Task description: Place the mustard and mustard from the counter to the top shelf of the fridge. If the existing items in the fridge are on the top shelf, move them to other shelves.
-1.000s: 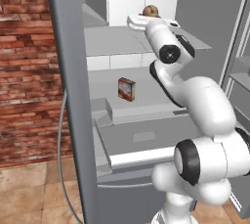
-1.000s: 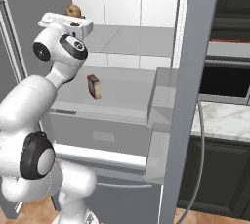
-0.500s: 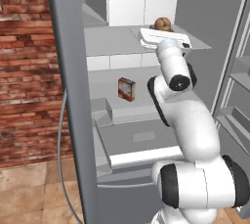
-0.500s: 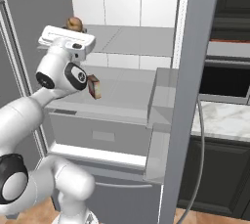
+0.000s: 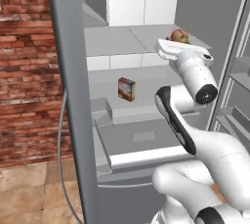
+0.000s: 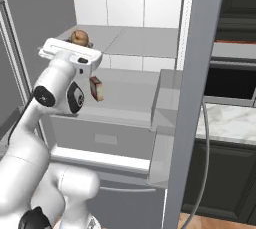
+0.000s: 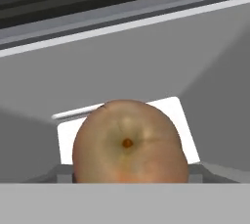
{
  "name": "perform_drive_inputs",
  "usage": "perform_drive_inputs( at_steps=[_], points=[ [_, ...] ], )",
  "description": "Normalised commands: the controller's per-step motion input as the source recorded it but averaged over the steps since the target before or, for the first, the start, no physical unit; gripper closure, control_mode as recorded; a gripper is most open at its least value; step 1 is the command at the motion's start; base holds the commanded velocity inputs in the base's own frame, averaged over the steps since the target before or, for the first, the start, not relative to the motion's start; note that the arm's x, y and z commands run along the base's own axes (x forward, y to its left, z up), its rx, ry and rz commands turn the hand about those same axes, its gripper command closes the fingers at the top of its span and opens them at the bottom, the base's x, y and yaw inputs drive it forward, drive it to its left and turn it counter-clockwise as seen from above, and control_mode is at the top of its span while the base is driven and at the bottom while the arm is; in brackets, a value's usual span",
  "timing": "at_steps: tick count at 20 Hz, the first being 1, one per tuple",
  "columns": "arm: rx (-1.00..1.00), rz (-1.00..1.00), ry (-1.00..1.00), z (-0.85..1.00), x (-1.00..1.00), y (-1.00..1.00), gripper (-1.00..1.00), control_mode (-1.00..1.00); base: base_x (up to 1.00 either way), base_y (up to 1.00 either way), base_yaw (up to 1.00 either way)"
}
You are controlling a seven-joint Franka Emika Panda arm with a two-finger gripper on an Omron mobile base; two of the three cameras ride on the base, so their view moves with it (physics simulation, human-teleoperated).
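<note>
The apple (image 7: pixel 129 145) is held off the grey top shelf (image 5: pixel 122 39) of the open fridge (image 6: pixel 192 73), close in front of the hand camera. The small box (image 5: pixel 126 89) stands upright on the white shelf (image 6: pixel 127 95) below – apart from the arm.

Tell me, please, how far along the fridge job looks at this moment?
Early. Done: the small box already stands on the lower white shelf. In hand: the apple is tight against the hand camera, above the grey top shelf, apparently being moved. Left: setting it on the lower shelf, then bringing both mustard bottles.
</note>
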Motion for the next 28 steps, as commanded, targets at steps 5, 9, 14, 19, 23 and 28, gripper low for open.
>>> perform_drive_inputs(
  at_steps=[5, 9, 14, 19, 23, 28],
  points=[
    [0.00, 0.00, 0.45, 0.99, -1.00, -0.43, 1.00, -1.00, 0.00, 0.00, 0.00],
    [-0.19, 0.02, 0.69, 0.22, -1.00, -0.27, 1.00, -1.00, 0.00, 0.00, 0.00],
    [-0.27, 0.01, 0.61, -1.00, -0.67, 0.06, 1.00, -1.00, 0.00, 0.00, 0.00],
    [-0.20, 0.01, 0.59, -0.98, -0.02, 0.07, 1.00, -1.00, 0.00, 0.00, 0.00],
    [-0.01, 0.00, 0.18, -0.39, 0.35, 0.00, 1.00, -1.00, 0.00, 0.00, 0.00],
    [0.00, 0.01, 0.01, -0.43, 0.53, 0.00, 1.00, -1.00, 0.00, 0.00, 0.00]
  ],
)
